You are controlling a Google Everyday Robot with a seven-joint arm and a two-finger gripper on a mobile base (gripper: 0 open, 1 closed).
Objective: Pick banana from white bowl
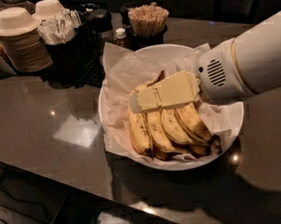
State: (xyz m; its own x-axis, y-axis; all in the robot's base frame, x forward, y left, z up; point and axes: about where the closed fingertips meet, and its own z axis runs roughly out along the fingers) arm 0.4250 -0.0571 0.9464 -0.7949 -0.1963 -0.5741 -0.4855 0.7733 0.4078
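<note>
The white bowl (231,126) stands on the dark counter, lined with crumpled white paper (122,69). Several spotted yellow bananas lie in it side by side. The plumpest banana (138,131) lies at the left of the row, and a brownish stem (160,76) pokes up behind. The slimmer bananas (180,125) are bunched to its right. My gripper (139,103), cream-coloured on a white arm (253,61), reaches in from the right. It hovers low over the upper ends of the bananas and hides them. Its tip is above the plump banana.
A stack of off-white disposable bowls (20,38) stands at the back left. A black caddy with packets (64,37), a small bottle (120,36) and a cup of wooden stirrers (147,18) stand behind the bowl. The counter's front edge (87,179) runs below the bowl.
</note>
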